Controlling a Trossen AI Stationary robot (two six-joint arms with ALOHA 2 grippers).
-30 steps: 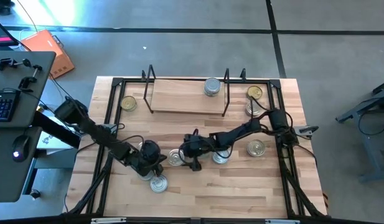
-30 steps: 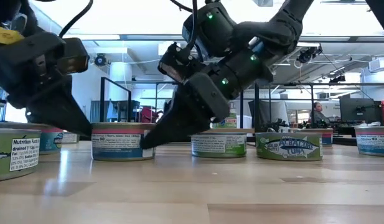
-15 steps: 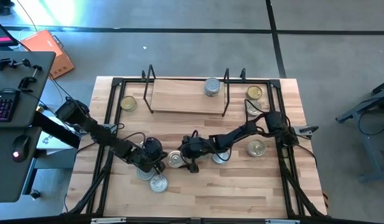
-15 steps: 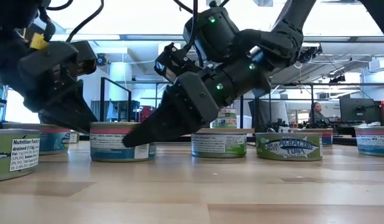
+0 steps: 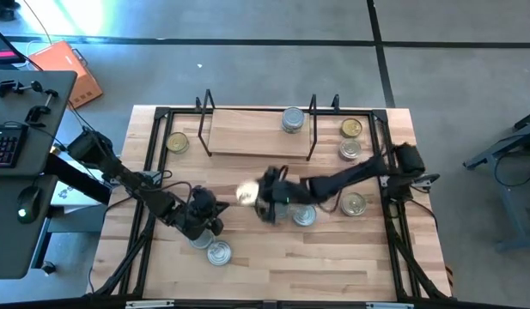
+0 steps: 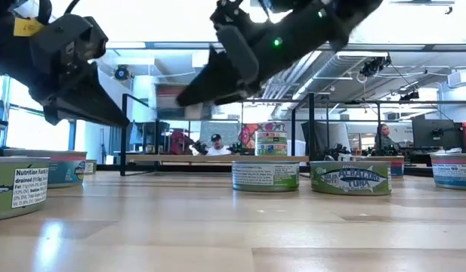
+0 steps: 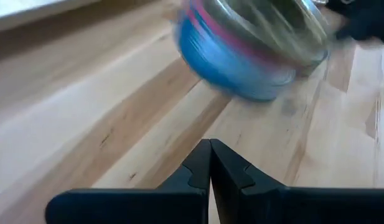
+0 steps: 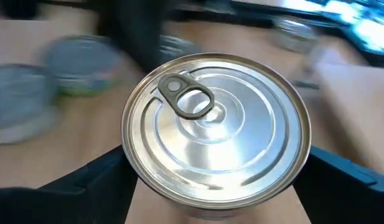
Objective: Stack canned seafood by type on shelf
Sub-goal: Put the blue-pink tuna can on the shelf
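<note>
Near the centre of the surface [image 5: 359, 257], the right hand [image 5: 254, 194] has a silver-topped tin [image 8: 215, 129] clamped between its two fingers, jaws spread wide across the tin's full width. The low view shows the hand and tin lifted clear of the wood. The shelf [image 5: 256, 133] sits toward twelve o'clock from the hand, with one silver-topped can [image 5: 292, 119] already on its board near the right upright. The left hand [image 7: 210, 168] hovers over the surface at about eight o'clock from the held tin, fingers pressed fully together and holding nothing; the blue-banded can [image 7: 254, 53] just ahead of it is that held tin.

Other tins are scattered about: a gold-topped one [image 5: 177, 142] at the shelf's nine o'clock, a gold one [image 5: 351, 128] and a silver one [image 5: 350, 149] at its three o'clock, and silver ones at the near side [image 5: 218, 251].

Such a tin is probably rigid and fairly dense for its bulk, so it will not crush, but its smooth metal wall and paper label may slip under a light pinch. Gripping across the side wall, as now, looks sound. The raised rim should let it seat on the can below.
</note>
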